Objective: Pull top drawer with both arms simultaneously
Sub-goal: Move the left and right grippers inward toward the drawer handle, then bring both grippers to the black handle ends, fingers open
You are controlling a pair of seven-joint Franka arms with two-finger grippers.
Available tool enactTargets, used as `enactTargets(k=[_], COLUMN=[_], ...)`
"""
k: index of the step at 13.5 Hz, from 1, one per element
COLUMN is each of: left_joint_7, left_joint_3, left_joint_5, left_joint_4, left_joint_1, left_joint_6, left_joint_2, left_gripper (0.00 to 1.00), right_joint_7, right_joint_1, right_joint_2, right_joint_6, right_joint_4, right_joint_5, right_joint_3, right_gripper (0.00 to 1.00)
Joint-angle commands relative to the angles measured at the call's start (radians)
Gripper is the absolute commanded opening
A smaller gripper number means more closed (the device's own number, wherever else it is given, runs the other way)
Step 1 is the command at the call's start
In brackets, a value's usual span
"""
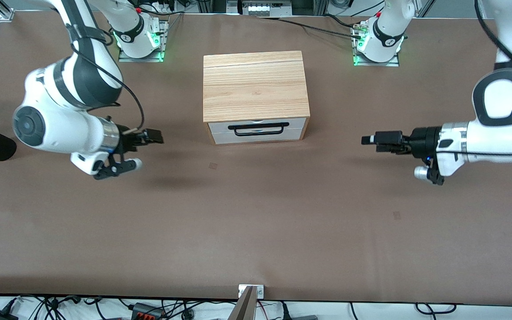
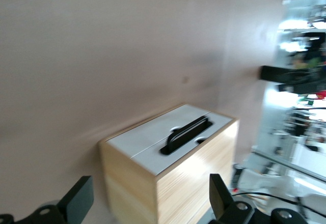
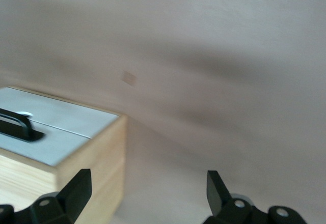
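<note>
The wooden cabinet (image 1: 254,86) stands mid-table, toward the robots' bases; its top drawer (image 1: 257,124) is fully shut, with the black bar handle (image 1: 258,128) facing the front camera. The right gripper (image 1: 154,135) hovers over bare table toward the right arm's end, jaws spread wide, holding nothing. The left gripper (image 1: 367,139) hovers over the table toward the left arm's end, likewise wide open and empty. Judgement: the approach is the step in hand. The 2 grippers should close on the handle at matching points either side of its middle, then pull together and level, so the drawer does not skew or drag the cabinet.
</note>
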Motion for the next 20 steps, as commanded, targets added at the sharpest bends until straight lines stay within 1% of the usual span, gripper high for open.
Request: enactTargets(k=[1, 2, 3, 4, 6, 7, 8, 10, 11, 13, 14, 16, 17, 18, 19, 20], left_joint_7=[0.098, 0.176, 0.271, 0.299, 0.327, 0.366, 0.392, 0.399, 0.429, 0.530, 0.566, 0.583, 0.589, 0.607, 0.617, 0.652], left_joint_3=[-0.006, -0.006, -0.006, -0.006, -0.006, -0.009, -0.030, -0.035, -0.035, -0.040, -0.059, -0.070, -0.087, -0.101, -0.104, -0.106], left_joint_5=[-0.075, -0.125, -0.201, -0.242, -0.251, -0.259, -0.305, -0.366, -0.409, -0.512, -0.561, -0.580, -0.602, -0.638, -0.673, -0.708], left_joint_4=[0.021, 0.020, 0.012, 0.011, -0.002, -0.012, -0.020, -0.035, -0.035, -0.060, -0.086, -0.112, -0.136, -0.166, -0.192, -0.216], left_joint_1=[-0.006, -0.017, -0.041, -0.057, -0.062, -0.065, -0.069, -0.081, -0.104, -0.118, -0.126, -0.128, -0.123, -0.126, -0.132, -0.144], left_joint_6=[0.031, 0.049, 0.063, 0.063, 0.061, 0.061, 0.061, 0.061, 0.063, 0.057, 0.057, 0.055, 0.052, 0.052, 0.054, 0.054], left_joint_2=[0.098, 0.147, 0.190, 0.204, 0.230, 0.268, 0.298, 0.310, 0.313, 0.341, 0.344, 0.344, 0.347, 0.347, 0.349, 0.355], left_gripper=[1.00, 1.00, 1.00, 1.00, 1.00, 1.00, 1.00, 1.00, 1.00, 1.00, 1.00, 1.00, 1.00, 1.00, 1.00, 1.00], right_joint_7=[-0.030, -0.039, -0.048, -0.094, -0.188, -0.194, -0.196, -0.225, -0.243, -0.361, -0.399, -0.414, -0.415, -0.433, -0.497, -0.563], right_joint_1=[-0.005, -0.013, -0.016, -0.016, -0.016, -0.014, -0.014, -0.005, -0.002, 0.009, 0.009, 0.018, 0.030, 0.036, 0.049, 0.052], right_joint_2=[0.047, 0.057, 0.066, 0.081, 0.109, 0.113, 0.127, 0.145, 0.155, 0.205, 0.221, 0.224, 0.228, 0.231, 0.250, 0.274], right_joint_6=[-0.007, -0.010, -0.008, -0.008, 0.010, 0.042, 0.048, 0.054, 0.068, 0.085, 0.079, 0.090, 0.091, 0.088, 0.079, 0.073], right_joint_4=[0.053, 0.053, 0.055, 0.058, 0.058, 0.046, 0.039, 0.029, 0.016, 0.007, -0.004, -0.033, -0.048, -0.065, -0.080, -0.089], right_joint_5=[0.146, 0.247, 0.289, 0.294, 0.322, 0.374, 0.429, 0.571, 0.646, 0.769, 0.820, 0.860, 0.882, 0.940, 1.013, 1.064], right_joint_3=[-0.002, -0.003, -0.005, -0.005, -0.003, -0.005, -0.003, -0.003, -0.003, -0.002, -0.002, -0.002, -0.002, 0.000, 0.000, 0.000], right_gripper=[1.00, 1.00, 1.00, 1.00, 1.00, 1.00, 1.00, 1.00, 1.00, 1.00, 1.00, 1.00, 1.00, 1.00, 1.00, 1.00])
